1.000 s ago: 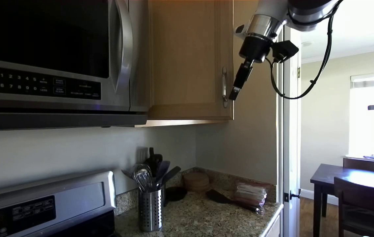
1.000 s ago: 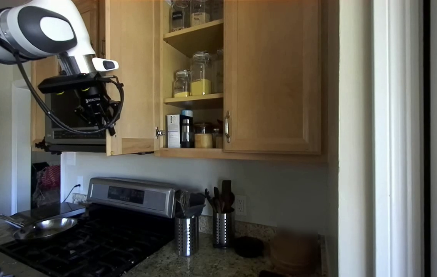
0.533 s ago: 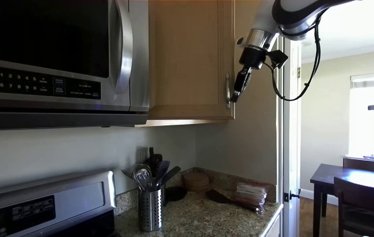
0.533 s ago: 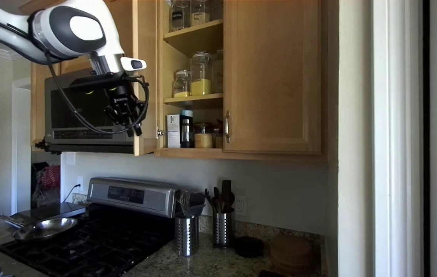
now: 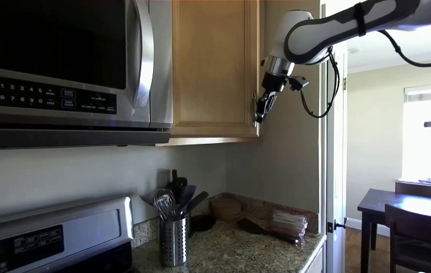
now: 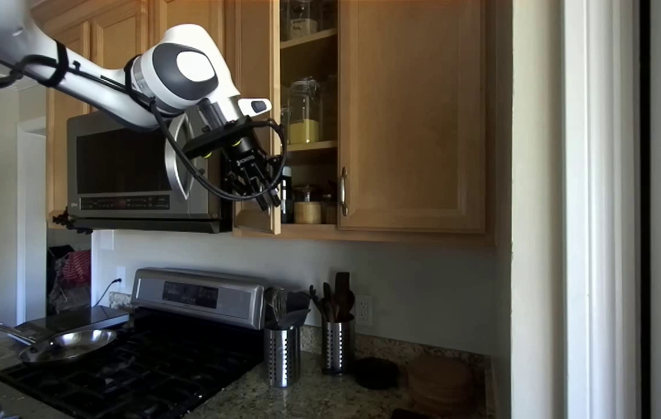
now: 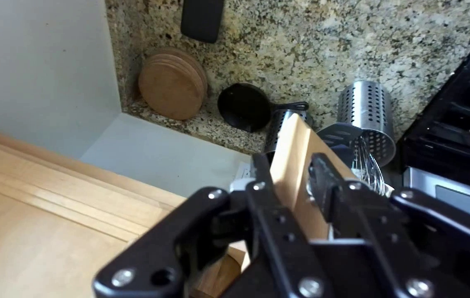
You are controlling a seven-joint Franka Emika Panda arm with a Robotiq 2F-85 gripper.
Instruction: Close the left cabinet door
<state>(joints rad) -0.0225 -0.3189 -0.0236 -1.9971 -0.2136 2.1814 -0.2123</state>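
Cabinet (image 6: 313, 231) up on the far side, a gap at its middle. Arm (image 5: 306, 41) reaches in from the near side, its end tipped down; we take this as a pose for driving a door back without leaning across the opening. Range (image 6: 150, 349) below, off to the left, low enough, it seems, to stay out of the swing. Microwave (image 6: 124, 163) above it, left of the left door (image 5: 211, 68).

That door is ajar, its left edge by the microwave (hinge side, we judge), its free edge standing out short of the right door (image 6: 412, 116), which is shut. Gripper (image 7: 291, 163) low on the free edge, jaws apart astride the wood: inner finger (image 7: 262, 178) on the cabinet side, outer finger (image 7: 324, 178) on the front. Firm contact we cannot confirm. Our reading: far from the hinge gives best leverage, and straddling allows steering either way. Likely trouble: an inner finger trapped at the last push.

Jar (image 6: 304, 125) on a shelf (image 6: 324, 145) in the gap, probably outside the door's path. Handle (image 5: 254, 98), upright, just beside the outer finger; touching or not, we cannot tell.
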